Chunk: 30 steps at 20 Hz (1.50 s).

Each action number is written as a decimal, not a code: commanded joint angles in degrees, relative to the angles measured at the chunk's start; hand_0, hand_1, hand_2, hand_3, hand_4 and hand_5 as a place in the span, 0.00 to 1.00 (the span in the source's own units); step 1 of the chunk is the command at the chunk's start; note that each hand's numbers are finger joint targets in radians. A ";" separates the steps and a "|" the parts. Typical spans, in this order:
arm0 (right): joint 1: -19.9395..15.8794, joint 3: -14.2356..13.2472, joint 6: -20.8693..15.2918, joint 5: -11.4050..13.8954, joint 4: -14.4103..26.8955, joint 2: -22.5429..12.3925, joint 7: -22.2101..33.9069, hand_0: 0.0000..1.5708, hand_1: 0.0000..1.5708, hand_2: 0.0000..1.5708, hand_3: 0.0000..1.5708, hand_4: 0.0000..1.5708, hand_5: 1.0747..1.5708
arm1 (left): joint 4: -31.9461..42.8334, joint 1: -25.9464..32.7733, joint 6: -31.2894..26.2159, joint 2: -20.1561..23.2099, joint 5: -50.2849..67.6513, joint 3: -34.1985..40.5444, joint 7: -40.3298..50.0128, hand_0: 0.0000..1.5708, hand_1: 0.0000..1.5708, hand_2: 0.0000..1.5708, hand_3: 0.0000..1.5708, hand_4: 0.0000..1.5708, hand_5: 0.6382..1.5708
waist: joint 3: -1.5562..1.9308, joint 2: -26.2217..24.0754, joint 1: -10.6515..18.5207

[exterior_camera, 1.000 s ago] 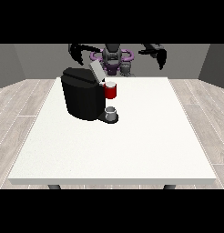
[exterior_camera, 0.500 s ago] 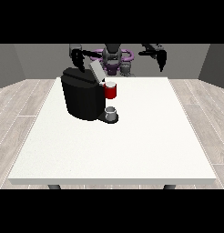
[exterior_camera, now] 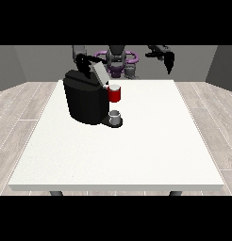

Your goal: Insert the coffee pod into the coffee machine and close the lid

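The black boxy coffee machine (exterior_camera: 86, 101) on the white bench (exterior_camera: 136, 141) has its grey lid (exterior_camera: 100, 73) raised, closing apparently right; neither hand's fingers can be made out

Coffee pod can't be made out anywhere near the coffee machine (exterior_camera: 87, 101). Hand at the view's left (exterior_camera: 82, 62) sits behind the machine's raised lid (exterior_camera: 100, 73), fingers too small to read. Table (exterior_camera: 136, 150) legs cut off below.
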 commanded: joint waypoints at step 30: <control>-14.68 5.66 -4.58 9.76 5.54 7.03 2.61 0.00 0.00 0.00 0.00 0.07 1.00 | 5.75 0.68 2.05 2.65 -0.38 -1.22 -7.20 0.00 0.00 0.00 0.00 0.00 1.00 | 0.19 2.40 0.35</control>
